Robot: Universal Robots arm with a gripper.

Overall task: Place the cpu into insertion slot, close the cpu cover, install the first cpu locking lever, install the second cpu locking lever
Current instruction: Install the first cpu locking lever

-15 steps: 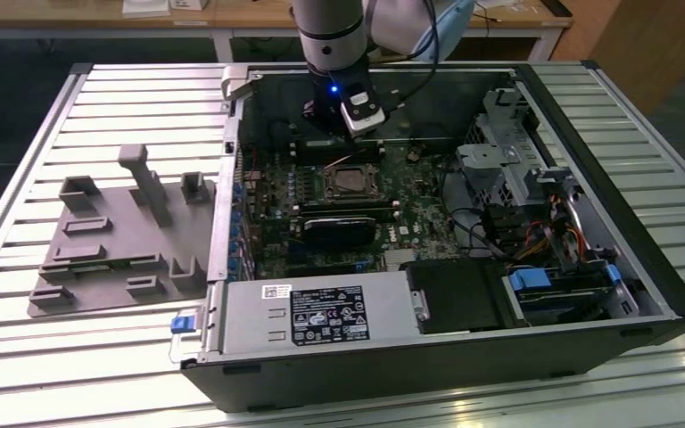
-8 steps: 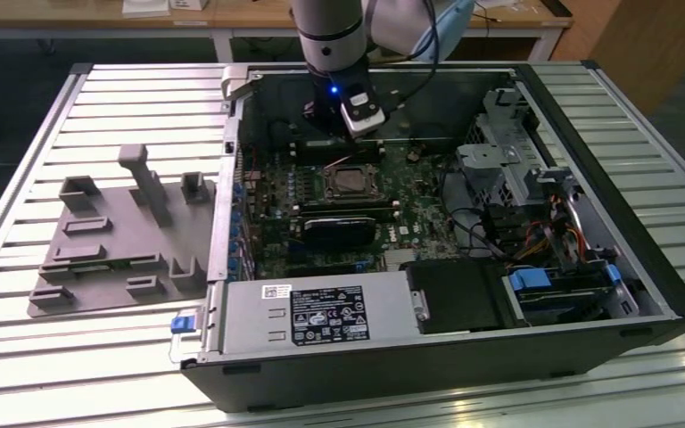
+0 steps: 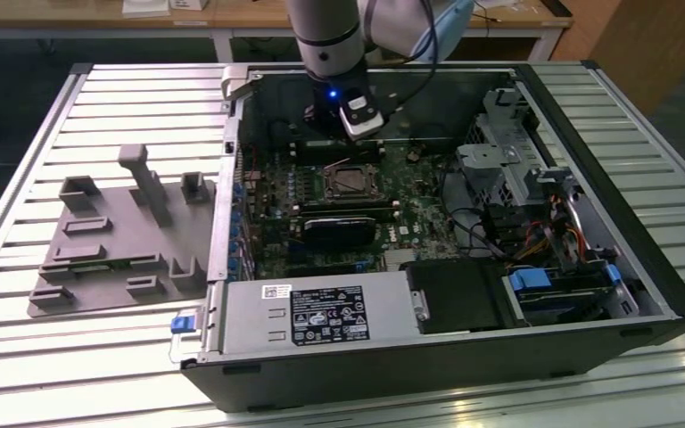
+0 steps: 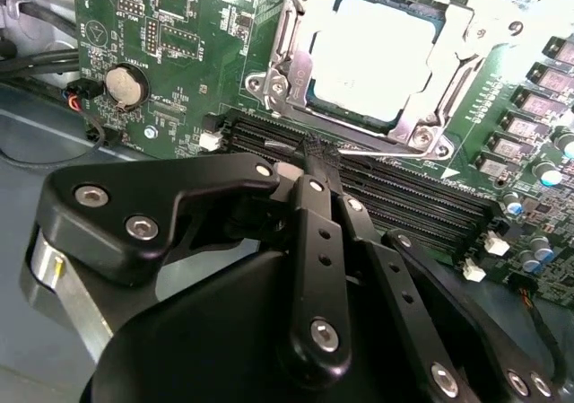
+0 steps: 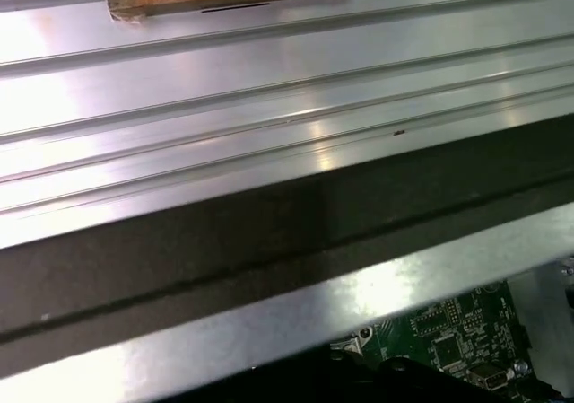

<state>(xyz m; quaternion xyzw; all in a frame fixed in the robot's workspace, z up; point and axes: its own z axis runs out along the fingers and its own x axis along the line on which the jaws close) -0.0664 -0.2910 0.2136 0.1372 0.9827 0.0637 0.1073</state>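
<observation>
Scene: we saw an open computer case (image 3: 438, 366) lying on a slatted metal desk (image 3: 117, 98), with a grey moulded fixture (image 3: 104, 245) beside it at the exterior view's left.
Arm: the robot arm (image 3: 325, 36) hung down into the case, over the green circuit board (image 4: 170, 62).
Jaws: drawn together with nothing between them. In the second wrist view the fingertips (image 4: 320, 156) hovered over the long black memory slots (image 4: 404, 201), just beside the socket and not touching it.
Cpu: the cpu (image 4: 372, 53), pale silver on top, sat flat inside the insertion slot (image 3: 325, 183).
Cpu cover: the cpu cover (image 4: 293, 57) lay down around the chip, its window framing the metal top.
Lever: a thin rod (image 4: 386, 149) ran along the cover edge nearest the fingertips; we could not tell whether it was latched.
</observation>
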